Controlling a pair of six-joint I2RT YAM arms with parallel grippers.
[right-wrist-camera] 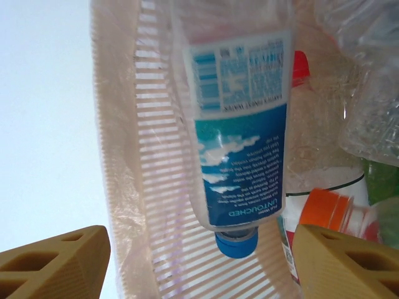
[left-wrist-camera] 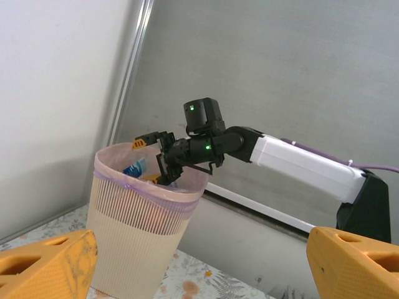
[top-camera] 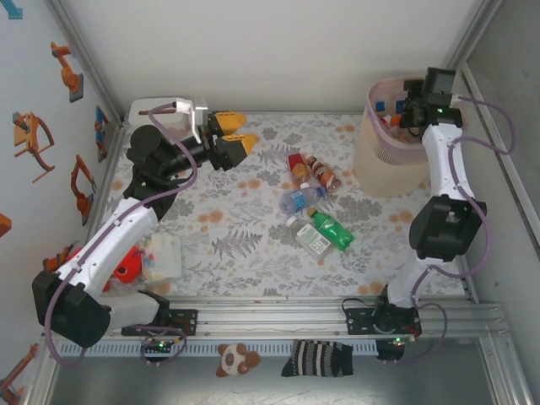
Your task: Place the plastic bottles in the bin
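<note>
As the right gripper (right-wrist-camera: 199, 258) gapes, bottles (right-wrist-camera: 240, 124) lie in the bin (left-wrist-camera: 134, 230).

Upper right, bin (top-camera: 381, 160) beige-pink, vertically slatted, pink-lined; tablecloth (top-camera: 245, 245) white with grey fern and orange flower print; at centre, green bottle (top-camera: 331, 229) and red-orange bottles (top-camera: 301, 167); binned bottle (right-wrist-camera: 240, 124) blue-and-white labelled, blue-capped.

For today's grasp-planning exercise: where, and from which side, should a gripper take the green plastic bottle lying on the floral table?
Probably mid-body from straight above, jaws across its width: the green plastic bottle lies flat. A clear white-labelled plastic bottle lies close alongside, so that side is tight.
</note>
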